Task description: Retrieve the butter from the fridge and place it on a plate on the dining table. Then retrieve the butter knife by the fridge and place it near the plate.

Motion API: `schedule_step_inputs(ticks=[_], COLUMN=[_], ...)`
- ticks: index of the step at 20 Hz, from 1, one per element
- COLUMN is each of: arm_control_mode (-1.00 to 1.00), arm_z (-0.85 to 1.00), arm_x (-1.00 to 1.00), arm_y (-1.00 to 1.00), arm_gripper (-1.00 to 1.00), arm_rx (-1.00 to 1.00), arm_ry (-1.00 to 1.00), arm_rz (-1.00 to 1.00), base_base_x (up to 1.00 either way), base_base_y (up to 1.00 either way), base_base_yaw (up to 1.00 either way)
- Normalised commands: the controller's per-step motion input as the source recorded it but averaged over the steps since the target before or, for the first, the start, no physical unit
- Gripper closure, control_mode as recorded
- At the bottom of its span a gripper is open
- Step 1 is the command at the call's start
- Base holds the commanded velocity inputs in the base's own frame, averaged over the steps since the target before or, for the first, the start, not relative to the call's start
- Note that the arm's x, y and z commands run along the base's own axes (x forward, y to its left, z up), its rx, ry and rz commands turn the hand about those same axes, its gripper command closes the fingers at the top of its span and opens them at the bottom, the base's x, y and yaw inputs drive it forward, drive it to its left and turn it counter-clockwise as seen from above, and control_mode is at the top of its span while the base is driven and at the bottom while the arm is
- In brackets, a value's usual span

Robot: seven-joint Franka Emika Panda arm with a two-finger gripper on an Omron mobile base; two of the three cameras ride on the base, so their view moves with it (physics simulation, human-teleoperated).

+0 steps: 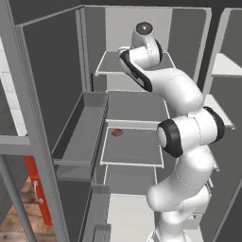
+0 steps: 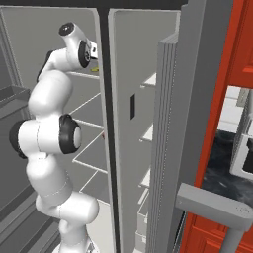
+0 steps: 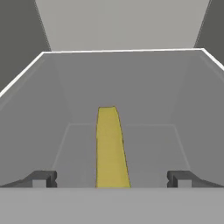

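end effector (image 3: pixel 111 178) spread wide, straddling butter (image 3: pixel 111 148) on fridge (image 1: pixel 137 106) shelf.

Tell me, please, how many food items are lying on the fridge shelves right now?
2. The butter lies on an upper shelf, straight ahead between the open tool's tips. A small reddish-brown lump sits on a lower shelf. The arm may hide others.

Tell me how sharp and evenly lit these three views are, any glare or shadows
Hand view: flat, even light, no glare; butter soft-edged between the open gripper tips. Left base view: shadeless grey fridge shelves. Right base view: crisp, faint sheen on the arm.
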Motion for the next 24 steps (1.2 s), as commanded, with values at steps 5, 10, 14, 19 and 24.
schedule_step_inputs(ticks=[5,10,14,19,24], arm_control_mode=[-1.00,-1.00,-1.00,-1.00,-1.00], arm_z=[-0.25,-0.25,-0.28,-0.26,-0.29], arm_x=[0.23,0.21,0.15,0.07,0.03], arm_y=[0.00,0.00,-0.03,0.00,0.00], arm_gripper=[-1.00,-1.00,-1.00,-1.00,1.00], arm_rx=[0.00,0.00,0.00,0.02,0.04], arm_ry=[0.00,0.00,0.00,0.00,0.00], arm_rz=[0.00,0.00,0.00,0.00,0.00], base_base_x=[0.00,0.00,0.00,0.00,0.00], base_base_y=[0.00,0.00,0.00,0.00,0.00], base_base_yaw=[0.00,0.00,0.00,0.00,0.00])
